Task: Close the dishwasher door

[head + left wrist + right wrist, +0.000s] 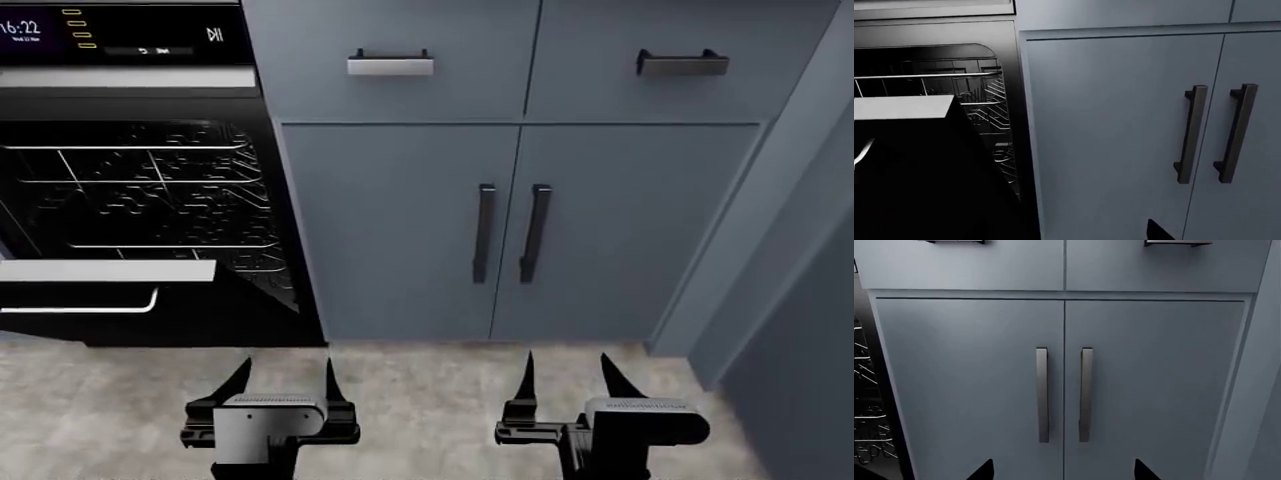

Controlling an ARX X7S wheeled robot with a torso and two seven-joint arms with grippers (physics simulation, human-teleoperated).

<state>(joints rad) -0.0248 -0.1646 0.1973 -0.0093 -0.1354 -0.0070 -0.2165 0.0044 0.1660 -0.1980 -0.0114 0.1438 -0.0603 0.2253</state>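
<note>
The dishwasher door [107, 300] is hanging open at the left of the head view, its silver top edge and bar handle facing the robot, with the wire racks [147, 190] showing behind it. The left gripper [283, 375] and right gripper [567, 372] are hovering over the floor [427, 400], both spread open and holding nothing, facing the grey-blue cabinet doors [521, 230].

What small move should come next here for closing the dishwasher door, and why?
Probably swing the left claw toward the dishwasher door and bring it under the silver top edge. The door hangs partly open with the racks exposed behind it, and both claws sit open above the floor, touching nothing. The right claw faces the grey-blue cabinet doors, so the left is likely the better placed.
</note>
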